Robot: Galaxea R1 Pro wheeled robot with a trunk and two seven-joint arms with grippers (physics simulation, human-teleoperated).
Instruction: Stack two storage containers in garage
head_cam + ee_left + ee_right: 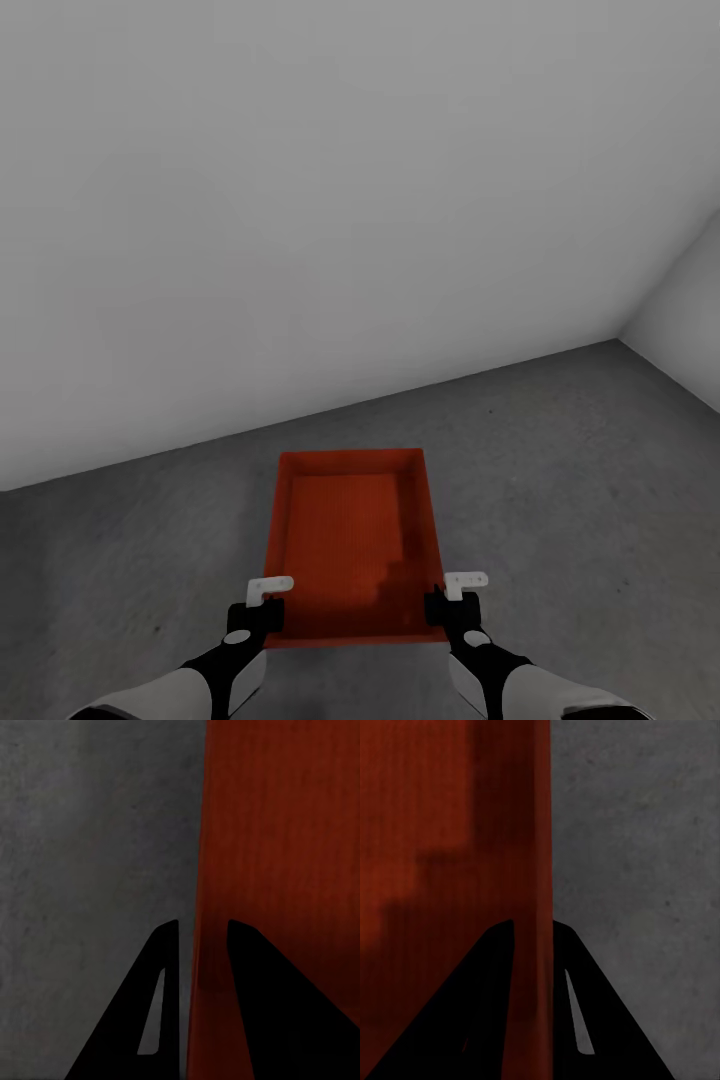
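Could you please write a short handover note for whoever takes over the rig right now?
Left gripper: shut on the left wall of the storage container.
Right gripper: shut on its right wall; the wrist views show each wall between the fingers.
The container is over the grey concrete floor, near a grey wall.
Done: this container has reached the concrete floor area.
Left: release it, then stack the other container on it.

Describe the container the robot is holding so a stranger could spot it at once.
Start at the pale grey wall where it meets the dark concrete floor. Just in front of that line, an open orange-red storage container is held above the floor, the left gripper and right gripper each straddling a side wall. It is the one vivid colour among greys.
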